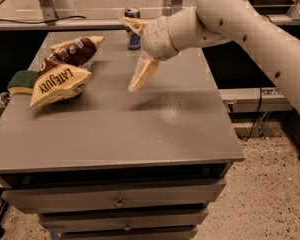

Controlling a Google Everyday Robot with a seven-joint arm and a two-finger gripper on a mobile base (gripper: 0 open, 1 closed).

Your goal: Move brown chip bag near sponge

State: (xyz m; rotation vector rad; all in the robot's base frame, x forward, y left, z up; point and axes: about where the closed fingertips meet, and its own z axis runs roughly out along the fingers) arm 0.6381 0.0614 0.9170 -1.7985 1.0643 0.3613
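The brown chip bag (64,70) lies at the left side of the grey table (140,129), its pale "LATE JULY" end toward the front and its dark brown middle toward the back. The sponge (22,80), green on top and yellow below, sits at the table's left edge, touching or nearly touching the bag's left side. My gripper (133,53) hangs above the table's middle, to the right of the bag and apart from it. It is open and empty, with one finger (143,73) pointing down and the other up near the can.
A blue drink can (133,30) stands at the back of the table, just behind my gripper. My large white arm (250,29) reaches in from the right. Drawers (120,202) sit under the tabletop. A rail runs behind the table.
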